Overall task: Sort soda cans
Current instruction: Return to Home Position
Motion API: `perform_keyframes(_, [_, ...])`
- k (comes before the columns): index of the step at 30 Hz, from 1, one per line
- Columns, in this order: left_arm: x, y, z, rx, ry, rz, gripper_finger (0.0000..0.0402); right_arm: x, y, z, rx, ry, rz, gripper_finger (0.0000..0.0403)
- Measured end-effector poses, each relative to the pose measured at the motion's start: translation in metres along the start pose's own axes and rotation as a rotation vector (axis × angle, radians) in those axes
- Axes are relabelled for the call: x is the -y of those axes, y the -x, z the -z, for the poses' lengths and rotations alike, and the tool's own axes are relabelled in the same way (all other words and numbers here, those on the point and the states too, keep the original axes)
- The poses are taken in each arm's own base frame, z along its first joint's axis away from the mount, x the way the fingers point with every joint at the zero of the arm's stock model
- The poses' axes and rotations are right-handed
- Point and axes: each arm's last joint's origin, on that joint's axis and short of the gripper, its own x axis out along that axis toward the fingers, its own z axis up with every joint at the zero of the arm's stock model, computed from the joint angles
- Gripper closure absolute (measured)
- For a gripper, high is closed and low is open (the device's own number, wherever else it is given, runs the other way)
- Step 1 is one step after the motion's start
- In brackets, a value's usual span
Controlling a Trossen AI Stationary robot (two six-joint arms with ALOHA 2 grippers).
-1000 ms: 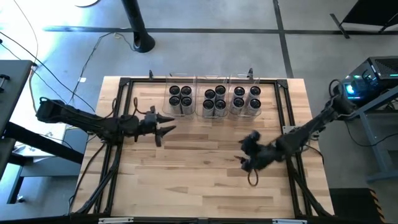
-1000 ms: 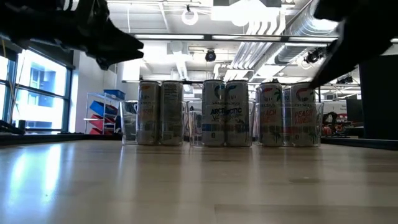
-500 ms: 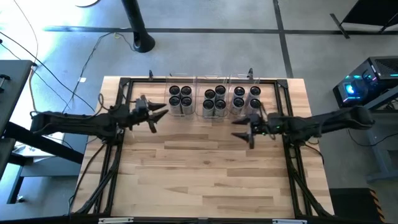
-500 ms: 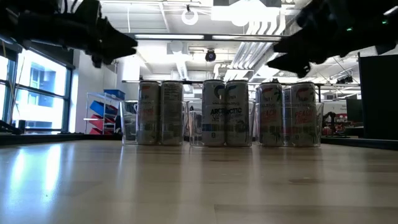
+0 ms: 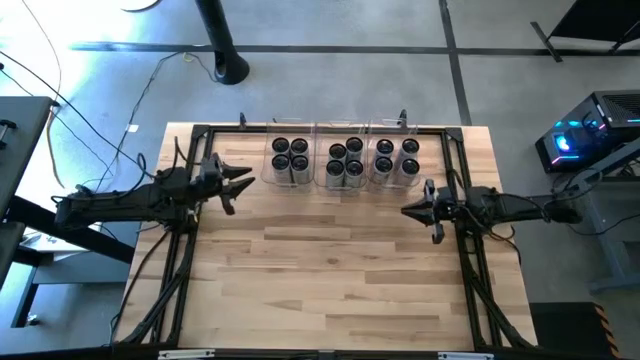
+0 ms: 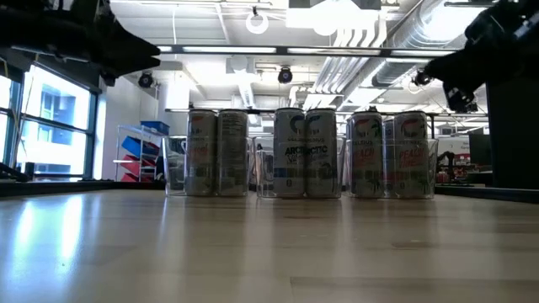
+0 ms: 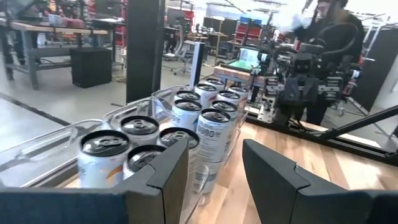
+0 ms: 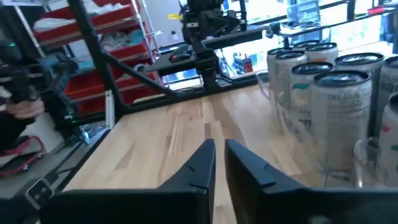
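At bench (image 6: 253,252) height only the front row of cans (image 6: 303,153) shows, two to a bin and six in all. The others stand hidden behind them. Both arms there are dark shapes cut off at the upper corners, and most of the print on the cans is hard to read through the plastic.

From above the count is plain: twelve cans, all upright, in three clear bins set side by side along the far edge of the bench. There are four in the left bin (image 5: 290,131), four in the middle bin (image 5: 345,130) and four in the right bin (image 5: 396,130).

The left gripper (image 5: 243,183) hangs over the bench just beside the left bin's outer wall, with its fingers apart and nothing between them. The right gripper (image 5: 405,212) hangs near the right rail, in front of the right bin and apart from it. Its fingers are almost together, with only a thin gap between them, and hold nothing. In the right wrist view the nearest cans are cut off at the picture's edge.
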Motion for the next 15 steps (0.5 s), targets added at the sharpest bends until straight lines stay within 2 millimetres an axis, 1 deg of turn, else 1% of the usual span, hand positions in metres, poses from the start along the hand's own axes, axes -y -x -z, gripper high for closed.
perform_keyframes(4, [-0.003, 0.008, 0.0, -0.002, 0.0, -0.015, 0.0257, 0.0, 0.007, 0.012, 0.014, 0.003, -0.035, 0.0393])
perform_keyframes(6, [-0.004, 0.012, 0.001, -0.006, 0.0, -0.015, 0.0257, -0.002, 0.007, 0.009, 0.033, 0.021, -0.073, 0.0399])
perform_keyframes(12, [-0.005, 0.02, 0.005, -0.035, 0.0, 0.003, 0.0257, -0.006, 0.007, 0.014, 0.018, 0.054, -0.111, 0.0402])
perform_keyframes(15, [-0.006, 0.025, 0.009, -0.061, -0.032, 0.01, 0.0257, -0.006, 0.006, 0.015, 0.01, 0.055, -0.12, 0.0402])
